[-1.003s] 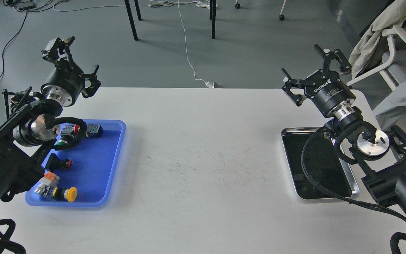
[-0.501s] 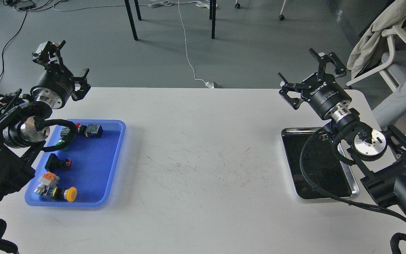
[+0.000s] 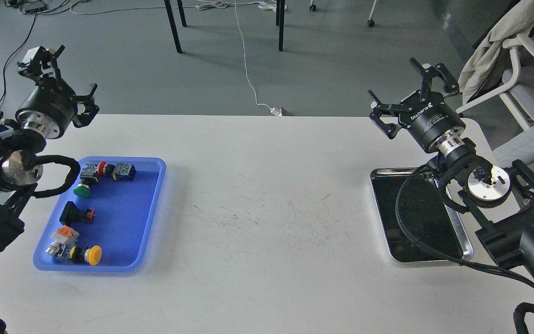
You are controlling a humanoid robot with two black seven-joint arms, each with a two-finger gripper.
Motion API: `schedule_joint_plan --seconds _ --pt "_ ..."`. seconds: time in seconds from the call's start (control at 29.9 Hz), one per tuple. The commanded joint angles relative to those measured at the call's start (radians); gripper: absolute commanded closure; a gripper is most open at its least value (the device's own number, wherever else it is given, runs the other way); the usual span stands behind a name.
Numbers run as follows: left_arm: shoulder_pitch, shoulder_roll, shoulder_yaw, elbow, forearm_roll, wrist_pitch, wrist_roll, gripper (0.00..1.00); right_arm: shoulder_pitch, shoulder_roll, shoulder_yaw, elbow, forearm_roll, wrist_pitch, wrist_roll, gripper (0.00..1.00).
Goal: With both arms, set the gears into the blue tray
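The blue tray lies on the left of the white table and holds several colourful-capped push-button switches. No gears show anywhere, neither in the blue tray nor on the table. My left gripper hangs above the table's far-left corner, beyond the tray, open and empty. Over the far-right corner my right gripper stands open too, just beyond the silver tray, with nothing between its fingers.
A shiny silver metal tray sits at the right, partly covered by my right arm and its cable; its visible floor is bare. A chair with a cloth stands past the table's right corner. Table legs and cables lie on the floor beyond.
My left arm has swung left and back, away from above the blue tray, uncovering the switches at its far end. The right gripper has barely shifted and stays open.
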Motion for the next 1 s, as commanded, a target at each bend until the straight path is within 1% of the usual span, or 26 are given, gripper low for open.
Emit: schedule_joint_plan --seconds 0.0,0.13,0.27,0.43,0.5,0.6,0.67,0.74,0.77,0.87,0.97 --pt "0.0 0.008 0.0 0.0 -0.003 0.0 0.0 0.02 -0.008 0.001 0.002 -0.005 0.003 0.005 0.0 0.01" --pt "0.0 -0.005 0.0 0.0 -0.006 0.0 -0.002 0.02 -0.005 0.003 -0.012 -0.039 0.001 0.01 0.001 0.01" --pt "0.0 -0.009 0.0 0.0 -0.006 0.0 -0.002 0.02 0.002 0.018 -0.02 -0.04 0.0 0.007 0.001 0.01" --pt "0.0 -0.009 0.0 0.0 -0.006 0.0 -0.005 0.02 -0.017 -0.009 -0.043 0.004 -0.008 0.013 -0.011 0.01" --pt "0.0 -0.008 0.0 0.0 -0.006 0.0 -0.003 0.02 -0.015 -0.086 -0.099 0.045 -0.034 0.013 -0.014 0.01" --pt "0.0 -0.011 0.0 0.0 -0.006 0.0 -0.005 0.02 0.012 -0.228 -0.216 0.125 -0.136 0.013 -0.019 0.01" --pt "-0.001 -0.025 0.0 0.0 -0.006 0.0 -0.005 0.02 0.05 -0.319 -0.285 0.177 -0.228 0.013 -0.041 0.01" --pt "-0.003 -0.038 0.0 0.0 -0.004 0.002 -0.005 0.02 0.081 -0.406 -0.357 0.226 -0.342 0.013 -0.078 0.01" --pt "-0.003 -0.04 -0.002 0.0 -0.003 0.005 -0.003 0.02 0.093 -0.452 -0.394 0.254 -0.417 0.013 -0.092 0.01" --pt "-0.004 -0.045 -0.002 0.0 -0.003 0.009 -0.003 0.02 0.126 -0.56 -0.487 0.338 -0.683 0.013 -0.1 0.01" --pt "-0.004 -0.046 0.0 -0.001 -0.003 0.008 -0.003 0.02 0.144 -0.629 -0.569 0.429 -0.961 0.016 -0.109 0.01"
